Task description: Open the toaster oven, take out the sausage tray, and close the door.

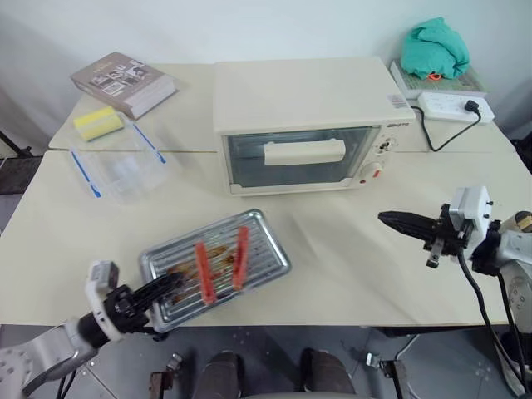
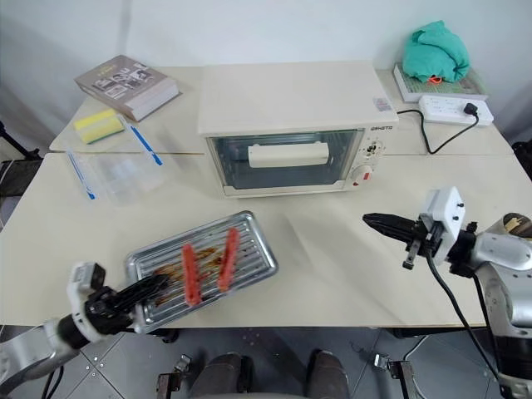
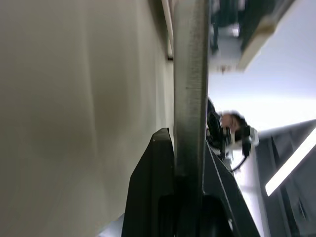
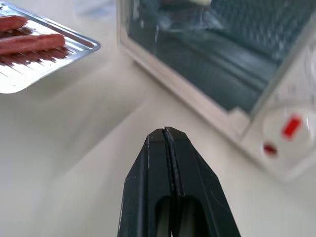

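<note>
Bright even light, soft shadows, both wrist views sharp close up

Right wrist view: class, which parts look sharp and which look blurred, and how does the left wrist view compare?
Right wrist view: the right hand is sharp; the oven and tray behind are soft. Left wrist view: the tray's edge is fairly sharp, with bright background behind it.
</note>
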You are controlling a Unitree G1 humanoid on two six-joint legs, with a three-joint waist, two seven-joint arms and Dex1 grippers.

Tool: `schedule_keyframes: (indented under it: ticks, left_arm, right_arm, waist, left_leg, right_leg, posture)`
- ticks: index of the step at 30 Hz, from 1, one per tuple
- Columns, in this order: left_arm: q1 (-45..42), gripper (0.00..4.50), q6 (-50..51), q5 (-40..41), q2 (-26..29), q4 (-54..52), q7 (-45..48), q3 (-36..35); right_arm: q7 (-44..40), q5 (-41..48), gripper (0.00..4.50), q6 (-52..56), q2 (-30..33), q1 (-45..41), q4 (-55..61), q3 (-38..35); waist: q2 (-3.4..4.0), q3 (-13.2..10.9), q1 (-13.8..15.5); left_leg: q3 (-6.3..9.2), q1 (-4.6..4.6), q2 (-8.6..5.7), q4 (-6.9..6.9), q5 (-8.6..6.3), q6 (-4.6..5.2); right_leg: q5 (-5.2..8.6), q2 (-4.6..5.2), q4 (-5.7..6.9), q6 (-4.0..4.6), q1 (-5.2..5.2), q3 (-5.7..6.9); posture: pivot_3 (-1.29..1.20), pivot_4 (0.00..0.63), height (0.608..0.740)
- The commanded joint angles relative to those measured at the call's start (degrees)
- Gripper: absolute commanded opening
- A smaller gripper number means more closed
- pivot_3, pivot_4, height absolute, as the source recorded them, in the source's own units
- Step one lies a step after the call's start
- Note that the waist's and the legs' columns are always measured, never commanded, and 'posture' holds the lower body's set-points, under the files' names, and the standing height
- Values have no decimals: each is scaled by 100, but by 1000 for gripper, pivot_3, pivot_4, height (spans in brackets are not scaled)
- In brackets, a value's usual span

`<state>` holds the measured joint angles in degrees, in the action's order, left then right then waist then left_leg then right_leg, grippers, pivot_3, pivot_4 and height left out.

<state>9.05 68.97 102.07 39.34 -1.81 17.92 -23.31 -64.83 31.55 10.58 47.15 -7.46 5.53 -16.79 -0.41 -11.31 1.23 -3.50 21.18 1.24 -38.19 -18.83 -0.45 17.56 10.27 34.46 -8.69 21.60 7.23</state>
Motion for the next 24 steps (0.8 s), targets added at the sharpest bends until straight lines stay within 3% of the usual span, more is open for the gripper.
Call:
schedule_keyframes:
  ticks: [1,9,24]
  left_arm:
    - [-359,0,134,-346,26,96,301,335]
    - [-1598,0,196,-1226,-308,325,74,1006]
    - [-2275,0,1105,-1527,-451,554,-170,1463]
  right_arm:
    - [-67,64,18,-13,192,308,382,-357]
    - [-59,199,18,202,230,1570,1018,-1119]
    - [237,466,18,611,106,2416,1819,-1539]
  waist:
    - [1,0,-6]
    - [17,6,172]
    - [19,8,215]
  left_leg:
    - [-1,-2,1,1,0,0]
    - [-4,-5,-6,-10,3,3]
    - [-5,-7,-17,-9,4,9]
  right_leg:
    - [0,-1,3,0,0,-1]
    - [-6,4,5,-10,-6,-8]
    - [-11,11,1,-17,-8,-17]
  posture:
    - [0,150,740]
    - [0,150,740]
    - [0,150,740]
